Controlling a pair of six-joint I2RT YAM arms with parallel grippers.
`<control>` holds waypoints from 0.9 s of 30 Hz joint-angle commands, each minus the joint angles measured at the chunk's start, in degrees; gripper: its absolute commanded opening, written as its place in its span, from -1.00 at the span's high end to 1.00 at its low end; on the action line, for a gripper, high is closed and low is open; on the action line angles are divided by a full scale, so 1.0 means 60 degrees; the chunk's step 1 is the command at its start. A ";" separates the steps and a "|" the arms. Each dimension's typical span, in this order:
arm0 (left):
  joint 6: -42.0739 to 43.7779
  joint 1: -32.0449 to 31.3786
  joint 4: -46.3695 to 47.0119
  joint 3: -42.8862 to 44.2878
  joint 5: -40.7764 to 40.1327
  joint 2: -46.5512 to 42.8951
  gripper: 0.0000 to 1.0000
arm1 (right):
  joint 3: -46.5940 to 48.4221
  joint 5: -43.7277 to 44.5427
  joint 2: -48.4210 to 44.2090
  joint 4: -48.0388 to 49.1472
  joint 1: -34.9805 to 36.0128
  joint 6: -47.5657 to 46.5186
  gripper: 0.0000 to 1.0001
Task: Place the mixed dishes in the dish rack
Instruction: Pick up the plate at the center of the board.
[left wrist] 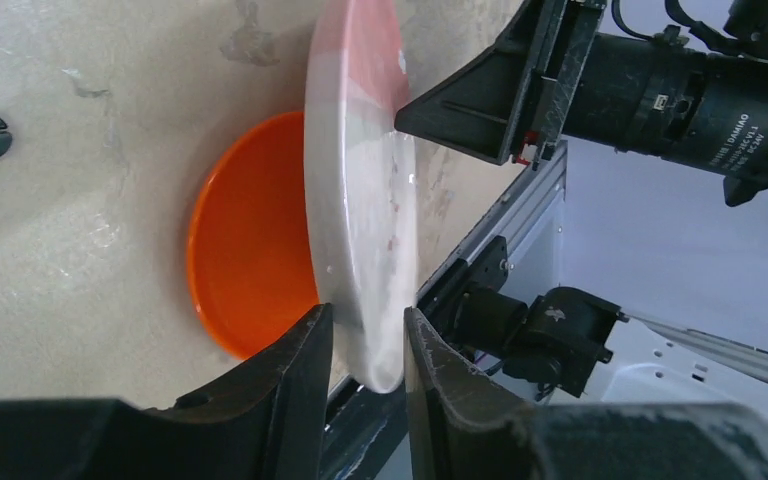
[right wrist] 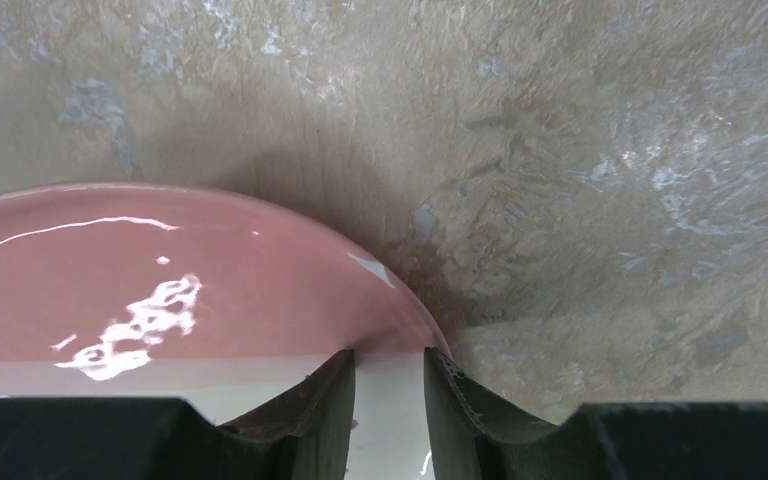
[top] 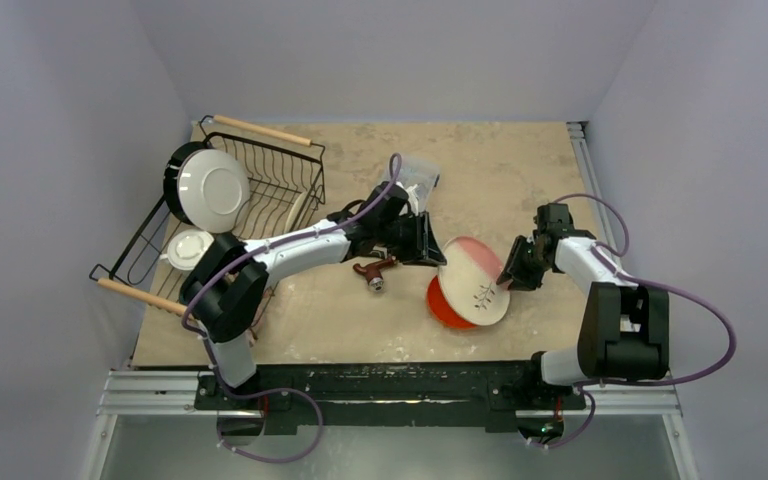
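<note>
Plate of glazed ceramic, round, pink fading into cream with a small leaf sprig [top: 475, 282], is tilted, face still mostly up, between my two grippers. It is leaning over a shallow orange ceramic dish [left wrist: 250, 250], which is lying just beneath it on the beige mottled tabletop [right wrist: 610, 200].

My left gripper [left wrist: 365, 350] is pinching one side of the rim, with both fingers lying against the glaze and only the thickness of the plate between them. My right gripper [right wrist: 388, 375] is straddling the opposite side of the rim, but I cannot tell whether its fingers are pressing.

I am judging this plate to be stiff, rather heavy, slippery under its shiny glaze, and easy to break against the table. I am thinking the rim is the only place to take it, and deep, not at the lip.

The big black wire dish rack with wooden rod handles [top: 305, 185] is waiting well apart, behind my left wrist.
</note>
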 commanded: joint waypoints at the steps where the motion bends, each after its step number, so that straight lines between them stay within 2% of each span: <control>1: -0.0522 -0.0102 0.1133 0.0265 0.0744 -0.0177 0.39 | 0.0194 -0.0448 -0.0091 0.0098 0.0075 0.0014 0.35; 6: -0.0772 -0.0103 0.1566 0.0463 0.0817 0.0298 0.28 | 0.0156 -0.0676 -0.0225 0.0163 0.0072 0.0106 0.35; 11: -0.0922 -0.0101 0.1820 0.0720 0.1026 0.0874 0.23 | 0.0001 -0.0922 -0.0289 0.0269 0.0086 0.0263 0.49; 13: -0.0507 -0.0061 0.1373 0.0779 0.0765 0.0779 0.21 | -0.0039 -0.0837 -0.0304 0.0255 0.0083 0.0261 0.48; 16: 0.0832 -0.0034 -0.0072 0.0890 0.0042 0.0374 0.12 | -0.0026 -0.0601 -0.0486 0.0204 0.0077 0.0327 0.33; 19: 0.1689 0.0002 -0.1378 0.1349 -0.0115 0.0576 0.03 | 0.0125 -0.0274 -0.0835 -0.0033 0.0080 0.0443 0.19; 22: 0.2018 0.0002 -0.1670 0.1486 0.0114 0.0892 -0.02 | 0.0322 0.0141 -0.0920 -0.0418 0.0075 0.0479 -0.04; 27: 0.3378 0.0016 -0.1979 0.2451 0.0066 0.1693 -0.17 | 0.0007 -0.0152 -0.0930 -0.0136 0.0081 0.0614 -0.12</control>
